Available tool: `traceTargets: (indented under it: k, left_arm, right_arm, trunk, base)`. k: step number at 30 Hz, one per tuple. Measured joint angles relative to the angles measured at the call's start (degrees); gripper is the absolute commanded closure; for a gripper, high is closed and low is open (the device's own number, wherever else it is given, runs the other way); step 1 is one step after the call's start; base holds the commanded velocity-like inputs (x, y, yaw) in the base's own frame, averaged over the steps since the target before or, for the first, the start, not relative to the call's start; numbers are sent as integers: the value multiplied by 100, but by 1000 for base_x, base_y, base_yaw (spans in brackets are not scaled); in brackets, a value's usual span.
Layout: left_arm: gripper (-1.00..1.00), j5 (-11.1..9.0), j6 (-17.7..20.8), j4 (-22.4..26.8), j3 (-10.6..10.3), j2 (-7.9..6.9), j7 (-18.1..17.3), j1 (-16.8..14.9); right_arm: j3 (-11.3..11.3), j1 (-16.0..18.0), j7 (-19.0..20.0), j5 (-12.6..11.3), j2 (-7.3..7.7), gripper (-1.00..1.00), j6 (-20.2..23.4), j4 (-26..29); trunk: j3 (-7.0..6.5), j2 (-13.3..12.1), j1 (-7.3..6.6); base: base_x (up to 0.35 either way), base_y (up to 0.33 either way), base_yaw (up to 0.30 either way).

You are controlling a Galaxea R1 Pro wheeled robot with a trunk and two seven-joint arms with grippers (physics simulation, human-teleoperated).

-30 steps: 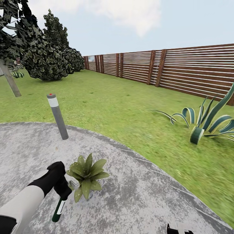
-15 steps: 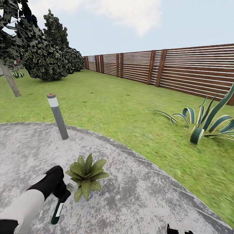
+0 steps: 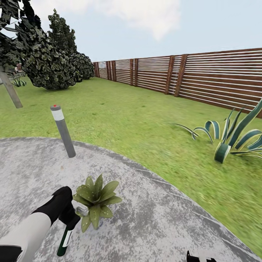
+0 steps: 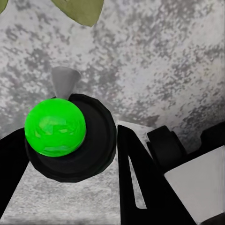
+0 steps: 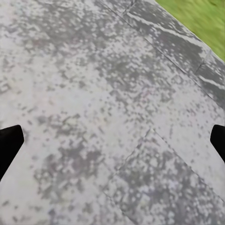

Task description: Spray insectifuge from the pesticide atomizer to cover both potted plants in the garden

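The garden spreads wide here: a green lawn ringed by a brown slatted fence, dark shrubs far ahead of the left gripper, a big striped-leaf plant well off to its right, and a grey bollard light standing ahead of it at the edge of the mottled grey patio. That gripper is clamped on the pesticide atomizer, the dark green bottle hanging below it; from the wrist camera the bright green cap and grey nozzle point at the paving, with an olive leaf just past them. The potted plant sits just beside the gripper, on its right, nearly touching. To do this spraying well, I'd say the nozzle wants aiming at the rosette's centre rather than the stone, then sweeping across every leaf. The right gripper's dark fingertips stand wide apart over bare paving, holding nothing.
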State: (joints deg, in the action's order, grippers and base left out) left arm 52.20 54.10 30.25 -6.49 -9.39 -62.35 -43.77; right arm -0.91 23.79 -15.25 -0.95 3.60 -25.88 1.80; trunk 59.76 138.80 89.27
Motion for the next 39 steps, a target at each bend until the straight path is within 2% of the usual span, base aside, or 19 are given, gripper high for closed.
traceTargets:
  k: [5, 8, 11, 16, 19, 21, 24, 27, 28, 30, 32, 34, 36, 37, 39]
  left_arm:
    - [100, 20, 13, -157, 8, -75, 9, 152]
    - [100, 42, -30, -169, 23, -264, 4, 211]
    - [100, 27, -46, -166, 28, -371, -12, 219]
    - [100, 5, -1, -60, 5, -283, -6, 191]
    - [100, 4, 30, -49, -5, -51, -4, 180]
    - [100, 37, 19, -48, -17, -7, 5, 175]
    - [100, 58, -17, -61, -16, -129, 0, 172]
    - [100, 79, -75, -65, -10, -499, -20, 186]
    - [100, 48, -69, -65, -15, -557, -22, 191]
    - [100, 31, -60, -61, -35, -573, -24, 194]
    - [100, 19, -58, -58, -25, -559, -25, 195]
    - [100, 3, -47, -54, -20, -455, -22, 194]
    - [100, 3, -41, -50, -24, -297, -19, 181]
    - [100, -30, -26, -47, -28, -137, -20, 169]
    - [100, -19, -29, -48, -116, 73, -31, 147]
  right_arm:
    - [0, 0, -2, -1, 9, -100, 0, 0]
    - [1, 0, -2, -1, 10, -100, 0, -1]
    - [0, 0, -2, -1, 10, -100, 0, -3]
    - [0, 0, -2, -1, 10, -100, 0, -5]
    - [0, 0, -2, -1, 10, -100, 0, -5]
    - [0, 0, -2, -1, 10, -100, 0, -5]
    - [1, 0, -2, -1, 10, -100, 0, -7]
    - [1, 0, -2, 1, 10, -100, 0, -4]
    - [1, 0, -2, 3, 10, -100, 0, -6]
    - [0, 0, -2, 1, 10, -100, 0, -8]
    - [0, 0, -2, -1, 10, -100, 0, -5]
    - [0, 0, -4, -1, 10, -100, 0, -6]
    - [0, 0, -3, -1, 10, -100, 0, -5]
    - [0, 0, -4, -1, 11, -100, 0, -7]
    - [0, 0, -9, -2, 16, -100, 0, -7]
  trunk:
    - [11, 0, 0]
    - [11, 0, 0]
    - [11, 0, 0]
    - [11, 0, 0]
    - [11, 0, 0]
    - [11, 0, 0]
    - [11, 0, 0]
    - [11, 0, 0]
    - [11, 0, 0]
    - [11, 0, 0]
    - [11, 0, 0]
    - [11, 0, 0]
    - [11, 0, 0]
    - [11, 0, 0]
    - [11, 0, 0]
  base:
    - [2, 0, 0]
    - [0, 0, 0]
    - [0, 0, 0]
    - [0, 0, 0]
    - [0, 0, 0]
    - [0, 0, 0]
    - [0, 0, 0]
    - [0, 0, 0]
    - [0, 0, 0]
    - [0, 0, 0]
    - [0, 0, 0]
    - [0, 0, 0]
    - [0, 0, 0]
    - [0, 0, 0]
    - [0, 0, 0]
